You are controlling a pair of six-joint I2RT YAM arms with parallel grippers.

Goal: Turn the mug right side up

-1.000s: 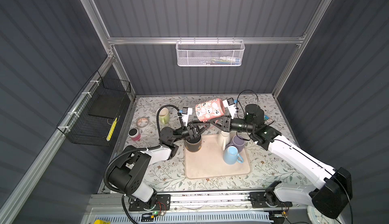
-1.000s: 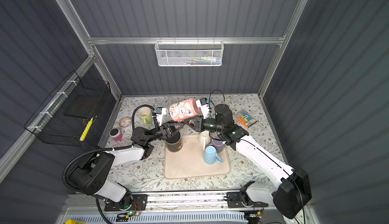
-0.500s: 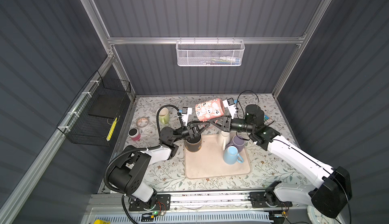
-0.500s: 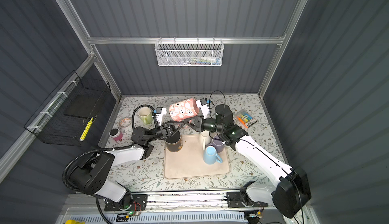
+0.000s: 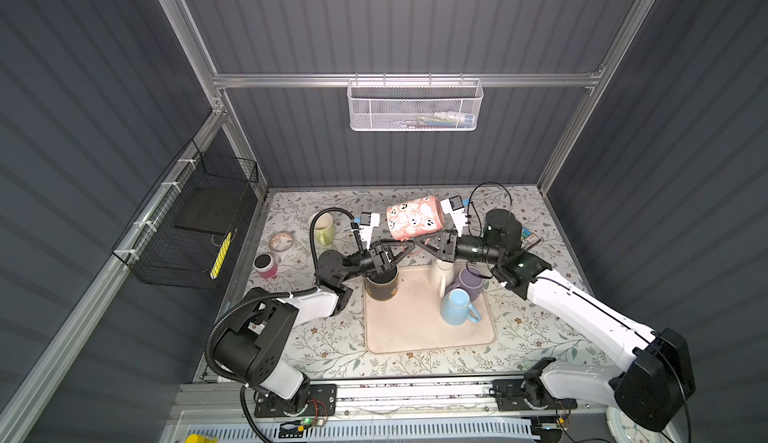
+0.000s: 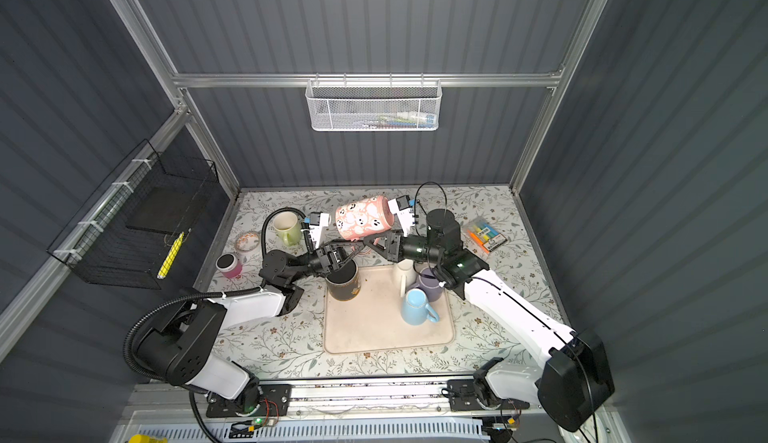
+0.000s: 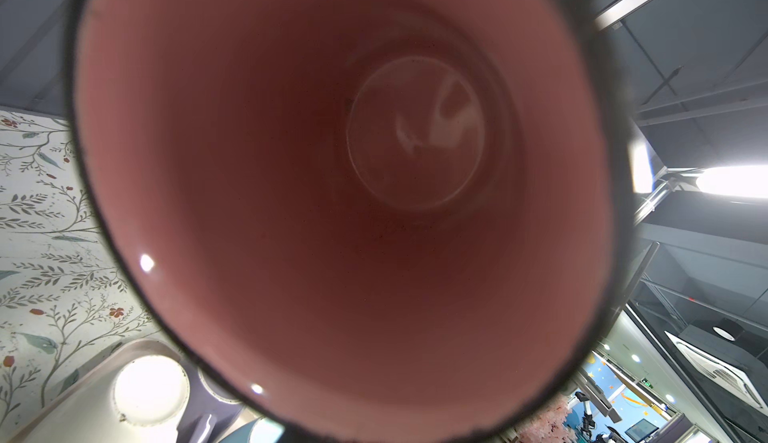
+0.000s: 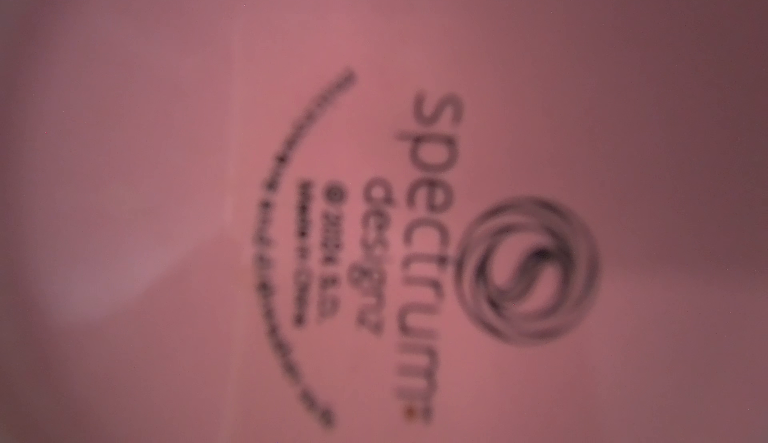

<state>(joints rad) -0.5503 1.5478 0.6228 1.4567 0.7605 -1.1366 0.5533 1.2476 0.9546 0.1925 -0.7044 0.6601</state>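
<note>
- I read "spectrum designz" on the pink mug [image 8: 415,233] base; the smaller print is blurred.
- The mug hangs sideways, with the right gripper [image 5: 419,242] clamped on it.
- I can't tell how wide the left gripper [image 5: 405,248] is.
- The tray [image 5: 415,337] holds four other mugs [image 5: 457,308].

Both top views look steeply down from high in front, sharing the whole worktop [image 5: 332,349]. The left wrist camera looks straight into the pink mug [image 7: 332,212], very close; the right wrist camera faces its base, closer still.
</note>
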